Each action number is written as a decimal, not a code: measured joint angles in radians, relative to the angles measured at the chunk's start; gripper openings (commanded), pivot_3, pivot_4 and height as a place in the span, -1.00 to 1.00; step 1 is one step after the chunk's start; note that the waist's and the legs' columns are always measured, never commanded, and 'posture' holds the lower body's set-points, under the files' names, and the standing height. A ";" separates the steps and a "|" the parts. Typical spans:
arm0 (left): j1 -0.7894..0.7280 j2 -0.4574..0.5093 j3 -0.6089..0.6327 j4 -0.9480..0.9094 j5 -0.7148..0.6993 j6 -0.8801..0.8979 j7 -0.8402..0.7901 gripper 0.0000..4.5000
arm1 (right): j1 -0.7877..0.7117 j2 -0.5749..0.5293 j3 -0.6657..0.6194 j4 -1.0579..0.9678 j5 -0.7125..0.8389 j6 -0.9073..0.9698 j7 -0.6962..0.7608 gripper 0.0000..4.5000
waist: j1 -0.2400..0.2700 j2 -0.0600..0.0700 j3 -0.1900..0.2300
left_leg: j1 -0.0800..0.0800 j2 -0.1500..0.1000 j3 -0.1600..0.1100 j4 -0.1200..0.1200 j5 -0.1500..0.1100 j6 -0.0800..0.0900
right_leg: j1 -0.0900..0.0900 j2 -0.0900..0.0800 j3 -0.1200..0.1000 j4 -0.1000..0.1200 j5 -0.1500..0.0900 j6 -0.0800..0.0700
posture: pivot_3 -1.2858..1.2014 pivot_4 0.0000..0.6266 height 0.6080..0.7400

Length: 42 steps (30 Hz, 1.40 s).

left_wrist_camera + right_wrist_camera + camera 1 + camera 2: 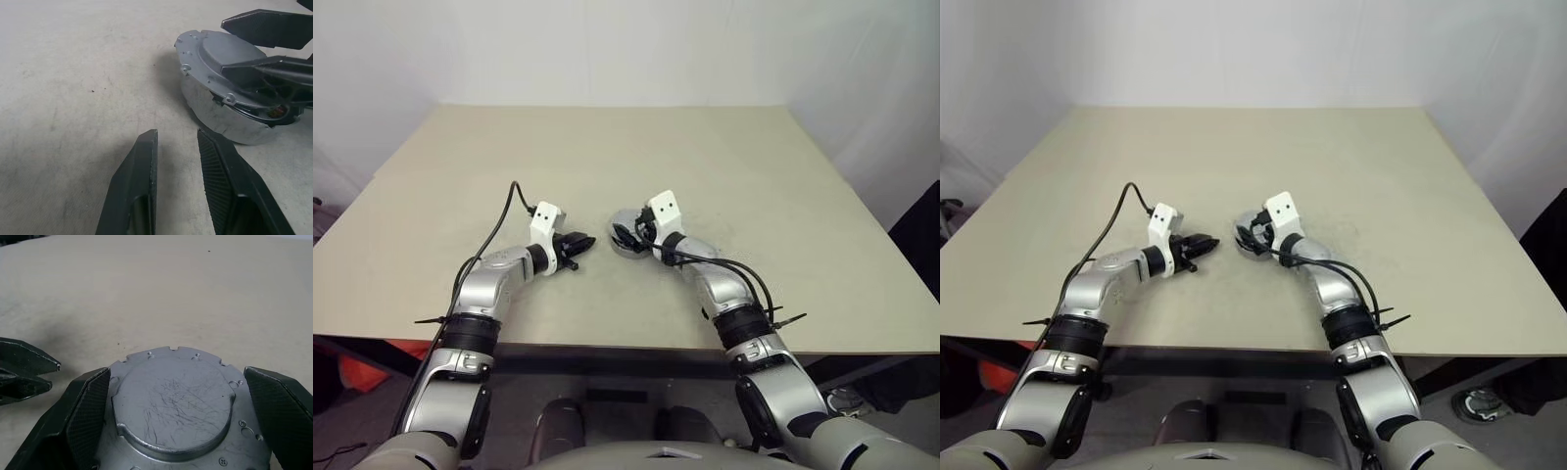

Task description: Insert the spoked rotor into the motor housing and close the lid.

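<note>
Worktop [607, 157] carries the motor housing [220, 115] near its middle, with the lid [171, 404] lying tilted on top, not seated. I judge both rigid metal, fairly heavy, smooth and slippery; I'd grip the lid by its toothed rim. My right gripper [176, 416] has fingers spread wide, straddling that rim. My left gripper [178, 161] waits just beside, fingers parted, empty.
</note>
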 measured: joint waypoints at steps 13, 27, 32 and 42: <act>0.000 0.004 0.000 0.000 0.002 -0.001 0.001 -0.39 | -0.003 -0.021 0.048 0.038 -0.088 -0.100 0.007 0.42 | 0.000 0.000 0.000 | 0.002 0.000 0.000 0.001 0.000 0.000 | 0.002 0.000 0.000 0.000 0.000 0.000 | 0.03 -1.00 1.00; 0.000 0.004 -0.001 0.000 0.003 -0.001 0.013 -0.39 | -0.006 -0.060 -0.007 -0.063 0.013 0.101 0.127 0.42 | 0.002 0.000 0.000 | 0.001 0.000 -0.001 0.001 -0.001 0.002 | 0.002 0.000 0.000 0.000 0.000 0.000 | 0.03 -1.00 1.00; 0.000 -0.001 -0.002 0.001 0.003 -0.001 0.014 -0.39 | 0.007 -0.072 -0.008 -0.111 0.024 0.156 0.160 0.42 | 0.002 0.000 0.000 | 0.001 0.000 0.000 0.001 -0.001 0.002 | 0.002 0.000 0.000 0.000 0.000 0.000 | 0.03 -1.00 1.00; 0.000 -0.001 -0.002 0.001 0.003 -0.001 0.014 -0.39 | 0.012 -0.078 0.037 -0.109 -0.039 0.112 0.130 0.42 | 0.001 0.000 0.000 | 0.001 0.000 0.000 0.001 -0.001 0.002 | 0.002 0.000 0.000 0.000 0.000 0.000 | 0.03 -1.00 1.00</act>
